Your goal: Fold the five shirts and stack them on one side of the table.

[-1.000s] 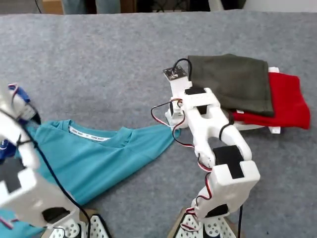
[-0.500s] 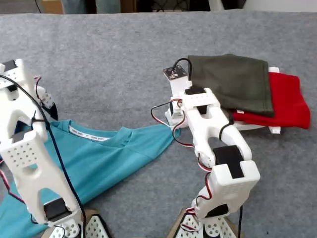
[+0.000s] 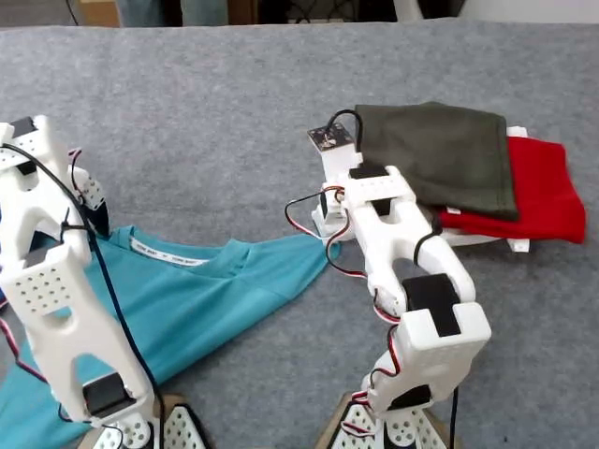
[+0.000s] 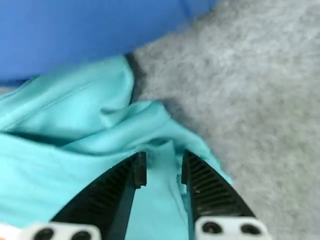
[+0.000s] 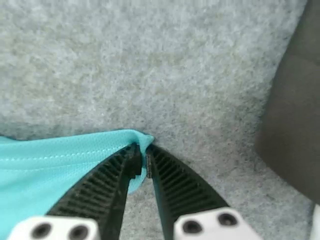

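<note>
- The teal shirt (image 3: pixel 187 299) lies spread and unfolded on the near part of the grey table (image 3: pixel 187 103), at about 8 o'clock. One narrow end of it stretches toward the centre.
- The left gripper (image 4: pixel 161 170) is at 9 o'clock, down at the shirt's rumpled edge. Its jaws are a little parted, and teal cloth shows in the gap.
- The right gripper (image 5: pixel 141 160) is near the centre. Its jaws are pressed together and pinch the tip of that narrow end.
- At 2 o'clock a folded olive shirt (image 3: pixel 440 154) rests on a folded red shirt (image 3: pixel 547 192), just beside the right arm.
</note>
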You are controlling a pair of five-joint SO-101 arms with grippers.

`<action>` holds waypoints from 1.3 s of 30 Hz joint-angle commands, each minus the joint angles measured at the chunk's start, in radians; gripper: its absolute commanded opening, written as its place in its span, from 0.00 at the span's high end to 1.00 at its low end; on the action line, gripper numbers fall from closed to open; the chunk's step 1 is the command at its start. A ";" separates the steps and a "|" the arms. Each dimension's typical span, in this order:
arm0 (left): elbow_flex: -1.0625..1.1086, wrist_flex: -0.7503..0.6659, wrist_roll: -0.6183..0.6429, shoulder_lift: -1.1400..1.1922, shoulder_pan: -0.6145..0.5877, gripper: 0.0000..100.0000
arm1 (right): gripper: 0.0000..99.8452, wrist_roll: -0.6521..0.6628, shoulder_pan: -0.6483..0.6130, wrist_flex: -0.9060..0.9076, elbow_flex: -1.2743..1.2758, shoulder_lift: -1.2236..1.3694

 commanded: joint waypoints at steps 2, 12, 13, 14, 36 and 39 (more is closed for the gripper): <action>0.073 0.017 -0.002 -0.132 0.008 0.86 | 0.98 -0.011 -0.002 -0.052 -0.004 0.018; 0.077 0.015 0.003 -0.035 0.002 0.82 | 0.98 -0.011 -0.002 -0.052 -0.004 0.018; 0.077 0.015 0.005 -0.028 0.001 0.82 | 0.98 -0.011 -0.002 -0.052 -0.004 0.018; 0.077 0.015 0.005 -0.021 0.001 0.82 | 0.98 -0.011 -0.002 -0.052 -0.004 0.018; 0.077 -0.002 0.041 -0.009 -0.042 0.88 | 0.98 -0.011 -0.002 -0.051 -0.002 0.018; 0.074 -0.002 0.038 -0.009 -0.042 0.90 | 0.98 -0.011 -0.002 -0.051 -0.002 0.018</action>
